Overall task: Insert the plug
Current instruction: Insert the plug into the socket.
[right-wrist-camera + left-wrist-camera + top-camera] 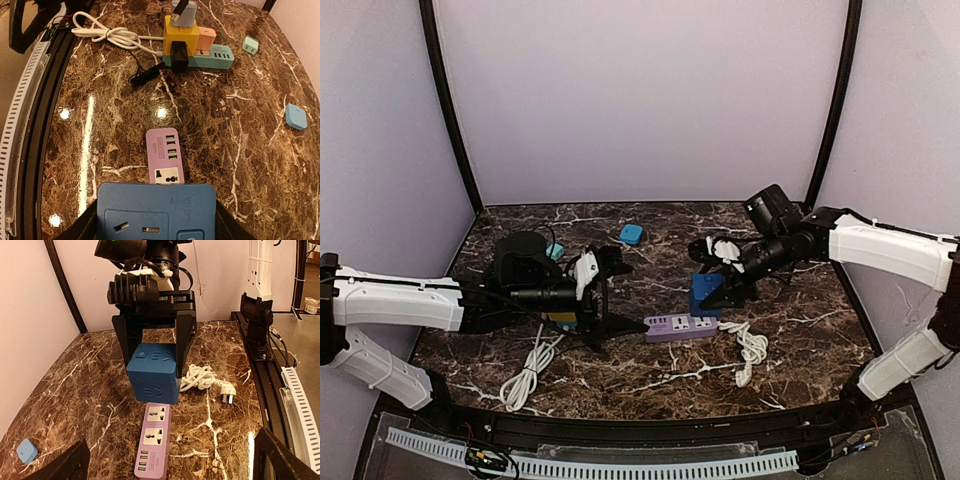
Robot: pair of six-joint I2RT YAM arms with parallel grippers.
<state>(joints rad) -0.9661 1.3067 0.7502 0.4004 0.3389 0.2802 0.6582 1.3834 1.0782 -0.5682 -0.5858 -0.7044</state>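
My right gripper (pixel 713 296) is shut on a blue cube adapter (pixel 705 291) and holds it tilted over the right end of the purple power strip (pixel 681 327). In the right wrist view the cube (pixel 155 207) fills the bottom and covers part of the strip (pixel 163 150). The left wrist view shows the cube (pixel 152 372) between the right fingers, just past the strip (pixel 155 440), whose two sockets show free. I cannot tell whether cube and strip touch. My left gripper (pixel 610 298) is open and empty just left of the strip.
A coiled white cable with a plug (pixel 751 347) lies right of the strip. A second white cable (pixel 525 375) lies front left. A yellow cube with plugs on a teal strip (pixel 216 54) sits by my left arm. Small blue pads (pixel 632 234) lie at the back.
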